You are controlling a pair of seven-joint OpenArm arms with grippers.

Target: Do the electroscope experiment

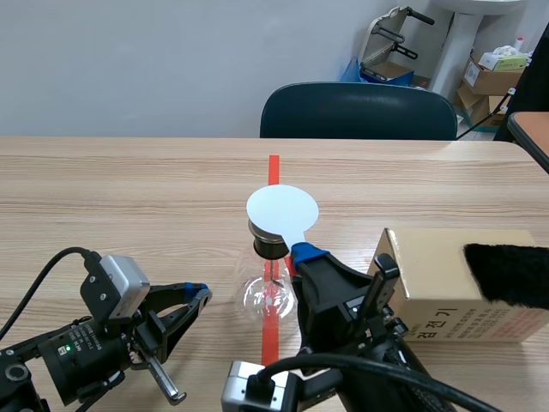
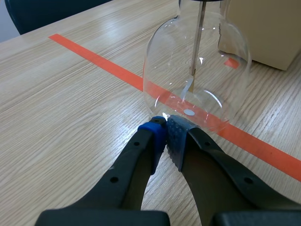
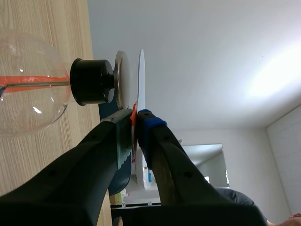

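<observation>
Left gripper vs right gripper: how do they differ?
Left gripper: jaws shut on nothing; right gripper: jaws shut on the white paddle. Left gripper sits low at the base of the glass flask; right gripper is up by its metal top plate. Both are shut.

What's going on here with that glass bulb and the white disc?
A two-armed robot is doing an electroscope experiment. Its right pincer is shut on the handle of a white disc, holding it close over the metal plate atop the glass flask. The left pincer is shut, its tips by the flask's base.
</observation>
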